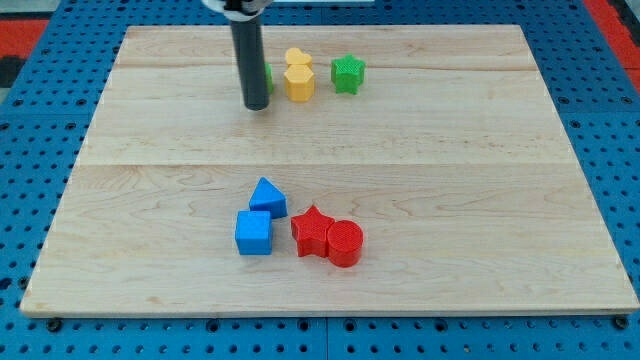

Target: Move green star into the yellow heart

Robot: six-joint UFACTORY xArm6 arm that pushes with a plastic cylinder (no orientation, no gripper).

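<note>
Green star (347,73) sits near the board's (480,200) top edge, just beside the yellow blocks (298,75) at its 9 o'clock. My tip (257,106), a bare rod with nothing to open or close, rests farther toward 9 o'clock, beyond those yellow blocks, half hiding another green block (268,76).

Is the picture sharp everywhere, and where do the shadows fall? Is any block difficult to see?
Camera view: lighting is soft and even, no glare on the wooden board; only short shadows under the blocks. The red star and blue cube look sharp. My tip is slightly soft-edged and hides most of a green block behind the rod, to the view's left of the yellow heart.
</note>
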